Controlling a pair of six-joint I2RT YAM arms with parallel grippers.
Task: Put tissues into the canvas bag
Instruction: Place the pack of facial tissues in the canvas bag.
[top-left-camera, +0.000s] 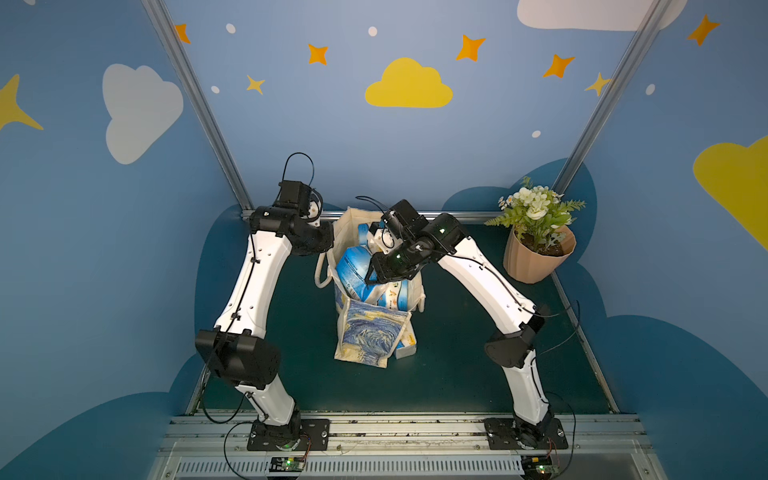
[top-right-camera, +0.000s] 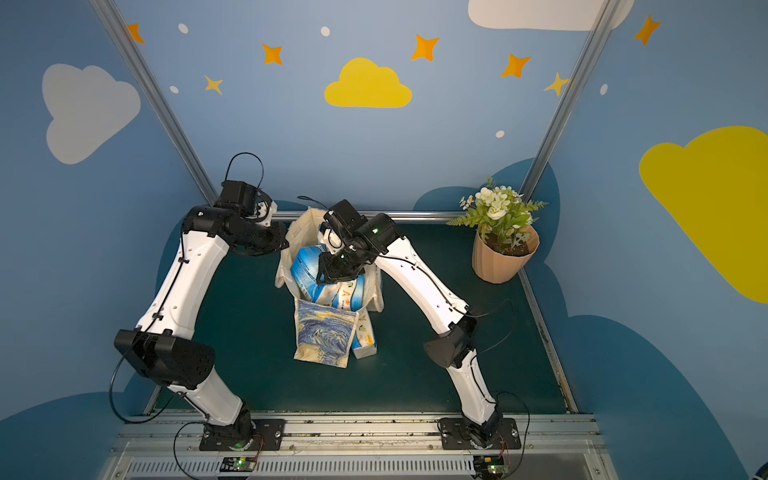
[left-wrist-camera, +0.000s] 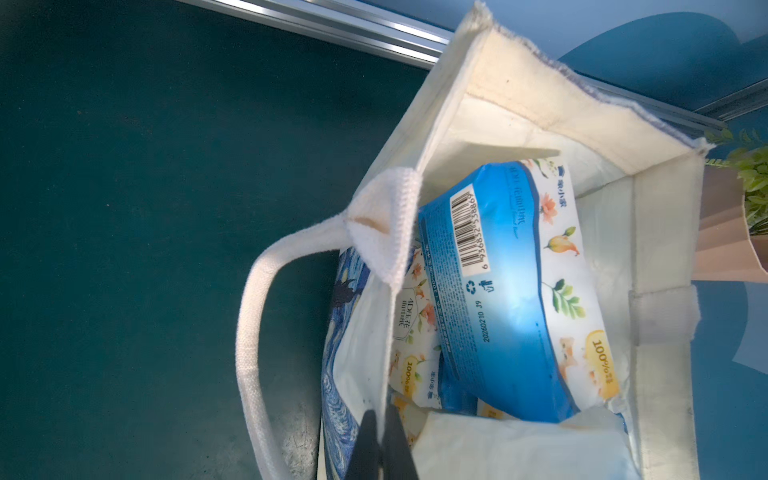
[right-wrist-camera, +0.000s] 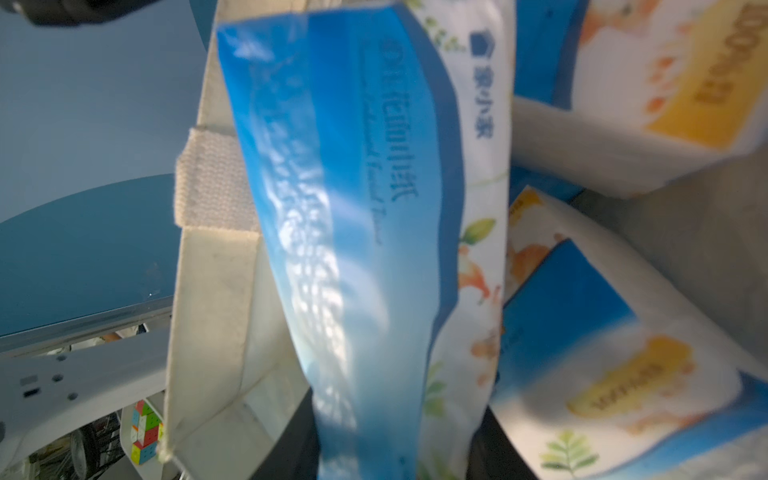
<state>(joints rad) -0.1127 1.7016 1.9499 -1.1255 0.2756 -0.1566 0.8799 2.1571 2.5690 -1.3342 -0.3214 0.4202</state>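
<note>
1 ribbed peach flowerpot (top-left-camera: 536, 262) sits at the far-right corner of the dark green tabletop (top-left-camera: 457, 374), holding white blossoms + green fern fronds (top-left-camera: 536, 208). The pot (top-right-camera: 503, 262) shows in both top views. Bg: blue walls w/ 1 yellow cloud (top-left-camera: 409, 85) at centre back, a white cloud (top-left-camera: 139, 112) on the left wall, orange stars (top-left-camera: 469, 48) and white dots. 2 aluminium posts (top-left-camera: 199, 104) rise from the back corners. Right wrist view: multi-colour puzzle cubes (right-wrist-camera: 145, 432) in bg clutter, blurry.

We count one canvas bag (top-left-camera: 365, 336). Inside it we make out at least four tissue packs (top-left-camera: 351, 270); one more pack (top-left-camera: 406, 350) stands just beside it. Two robot arms (top-left-camera: 249, 286) flank the bag, and one potted plant (top-left-camera: 536, 257) sits well apart from it.
</note>
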